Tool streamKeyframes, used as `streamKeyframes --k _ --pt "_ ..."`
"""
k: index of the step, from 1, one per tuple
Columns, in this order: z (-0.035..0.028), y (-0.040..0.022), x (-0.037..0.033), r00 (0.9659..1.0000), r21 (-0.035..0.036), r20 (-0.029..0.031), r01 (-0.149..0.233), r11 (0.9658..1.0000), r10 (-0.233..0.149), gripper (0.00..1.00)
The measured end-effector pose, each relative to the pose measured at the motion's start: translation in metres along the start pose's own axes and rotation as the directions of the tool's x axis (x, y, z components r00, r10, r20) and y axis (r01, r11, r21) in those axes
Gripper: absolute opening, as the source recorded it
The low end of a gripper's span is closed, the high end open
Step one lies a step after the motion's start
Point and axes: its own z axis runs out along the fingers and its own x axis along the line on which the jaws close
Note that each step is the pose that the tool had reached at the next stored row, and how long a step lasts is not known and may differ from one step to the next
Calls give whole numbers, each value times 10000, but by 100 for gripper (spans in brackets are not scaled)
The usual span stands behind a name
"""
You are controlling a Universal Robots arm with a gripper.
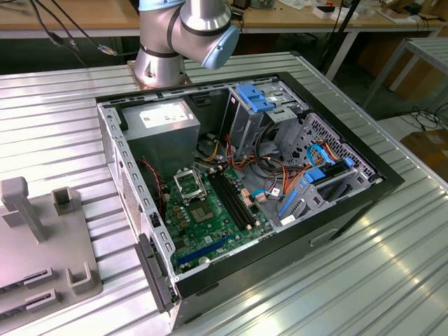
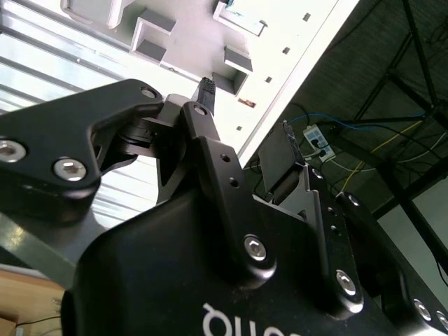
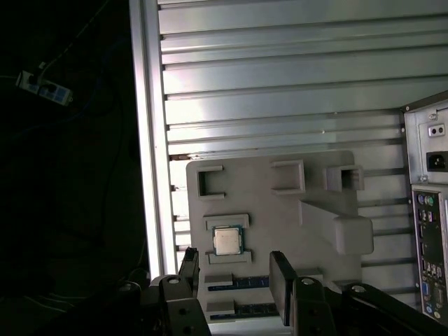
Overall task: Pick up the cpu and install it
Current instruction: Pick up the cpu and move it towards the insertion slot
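The cpu (image 3: 226,241), a small silvery square chip, lies flat in a framed nest on the grey fixture plate (image 3: 280,210). My gripper (image 3: 235,278) hangs high above that plate, open, with nothing between its black fingers (image 3: 282,285). In the first wrist view the chip sits just beyond the fingertips. The second wrist view shows the same gripper (image 2: 241,126) open over the plate's pockets. The motherboard (image 1: 210,217) lies inside the open computer case (image 1: 364,203), with its black square socket (image 1: 189,185) near the power supply.
Memory sticks (image 3: 238,282) lie in slots on the fixture beside the cpu. The fixture (image 1: 42,238) stands at the exterior view's left of the case on a ribbed metal table (image 1: 336,280). The arm's base (image 1: 162,63) stands behind the case. Cables and drive cages (image 1: 308,175) crowd the case.
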Motion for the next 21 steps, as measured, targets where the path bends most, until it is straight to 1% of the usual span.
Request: streamKeyframes --k 5,10,17,21 --pt "25 -1 0 10000 -1 1 0 10000 0 53" --pt "71 -3 -1 10000 -1 1 0 10000 0 53" --pt "161 -7 -4 10000 -1 1 0 10000 0 53" --pt "243 -10 -5 10000 -1 1 0 10000 0 53"
